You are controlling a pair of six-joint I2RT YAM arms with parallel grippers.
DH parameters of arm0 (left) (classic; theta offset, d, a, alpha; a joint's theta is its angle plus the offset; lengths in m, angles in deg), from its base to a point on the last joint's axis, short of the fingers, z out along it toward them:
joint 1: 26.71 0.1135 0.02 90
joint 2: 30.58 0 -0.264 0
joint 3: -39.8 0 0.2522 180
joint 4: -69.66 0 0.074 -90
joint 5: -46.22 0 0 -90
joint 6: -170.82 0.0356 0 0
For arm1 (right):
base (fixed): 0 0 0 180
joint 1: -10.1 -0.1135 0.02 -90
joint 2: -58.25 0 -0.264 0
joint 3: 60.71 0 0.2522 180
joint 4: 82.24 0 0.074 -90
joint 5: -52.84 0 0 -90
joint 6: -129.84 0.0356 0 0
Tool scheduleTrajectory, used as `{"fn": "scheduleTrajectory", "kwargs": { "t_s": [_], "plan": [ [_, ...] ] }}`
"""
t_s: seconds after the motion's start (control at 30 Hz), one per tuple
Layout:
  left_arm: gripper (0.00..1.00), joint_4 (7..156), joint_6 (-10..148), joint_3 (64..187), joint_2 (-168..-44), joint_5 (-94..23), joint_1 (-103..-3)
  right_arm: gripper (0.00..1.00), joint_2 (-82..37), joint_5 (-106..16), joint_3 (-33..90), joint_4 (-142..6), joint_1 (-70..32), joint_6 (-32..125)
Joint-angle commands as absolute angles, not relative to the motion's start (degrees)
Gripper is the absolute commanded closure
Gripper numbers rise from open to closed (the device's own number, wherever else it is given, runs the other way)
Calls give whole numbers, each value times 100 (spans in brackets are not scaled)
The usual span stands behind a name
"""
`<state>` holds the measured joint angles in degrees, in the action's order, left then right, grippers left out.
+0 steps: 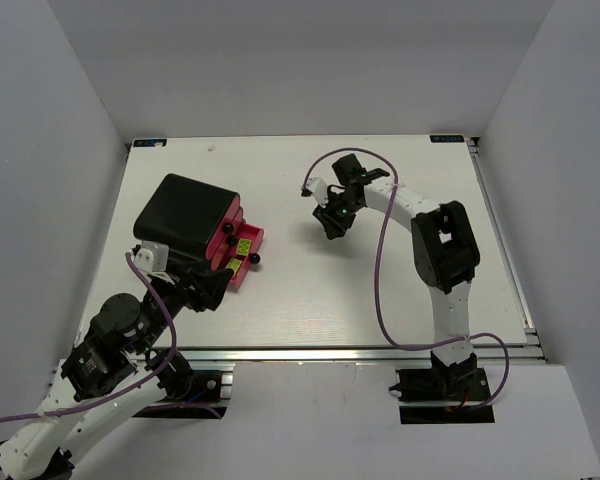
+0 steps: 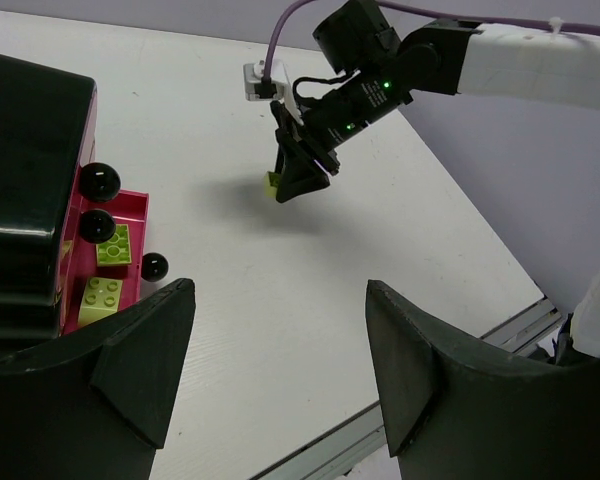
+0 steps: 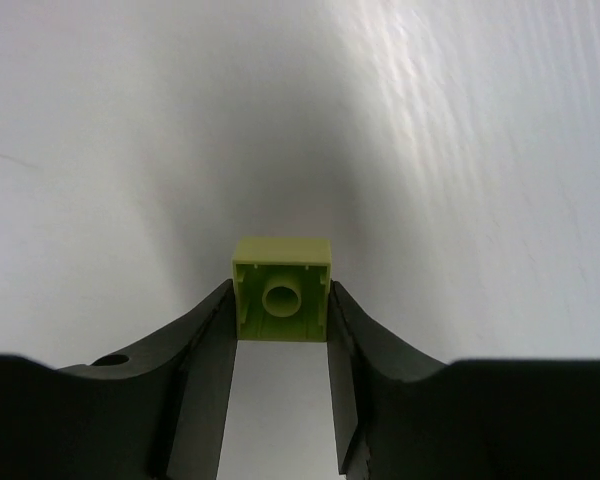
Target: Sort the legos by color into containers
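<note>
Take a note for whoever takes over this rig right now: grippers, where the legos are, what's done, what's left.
Right gripper: shut on one lime brick, well to the right of the black cabinet.
Left gripper: open and empty, in front of the drawers.
Done: two lime bricks lie in the open pink drawer.
Left: carry the held brick to that drawer and release it. No other loose bricks are visible, and the other drawers' contents cannot be seen.
</note>
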<state>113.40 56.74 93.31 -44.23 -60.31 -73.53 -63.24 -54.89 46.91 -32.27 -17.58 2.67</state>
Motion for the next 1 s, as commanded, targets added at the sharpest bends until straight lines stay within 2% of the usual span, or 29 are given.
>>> {"fn": "scheduleTrajectory", "kwargs": {
  "t_s": [0.0,0.17,0.4,0.57,0.8,0.97],
  "plan": [
    [21,11366,5647,9284,-4438,-6048,-7320,90,-5610,-6535,4876,-3025,-2364,458],
    [21,11410,5621,9267,-4341,-6153,-7320,90,-5767,-7117,5673,-3357,-3120,1416],
    [21,11436,5586,9276,-4253,-6285,-7320,89,-6505,-6599,6668,-3709,-3674,1760],
    [21,11454,5577,9267,-4262,-6320,-7320,81,-6778,-6204,6809,-3877,-3938,1690],
    [21,11463,5568,9267,-4297,-6320,-7320,78,-6910,-5729,6669,-4202,-4000,1725],
    [21,11463,5559,9276,-4288,-6338,-7320,72,-7050,-5571,6713,-4387,-4017,1821]
  ]
}}
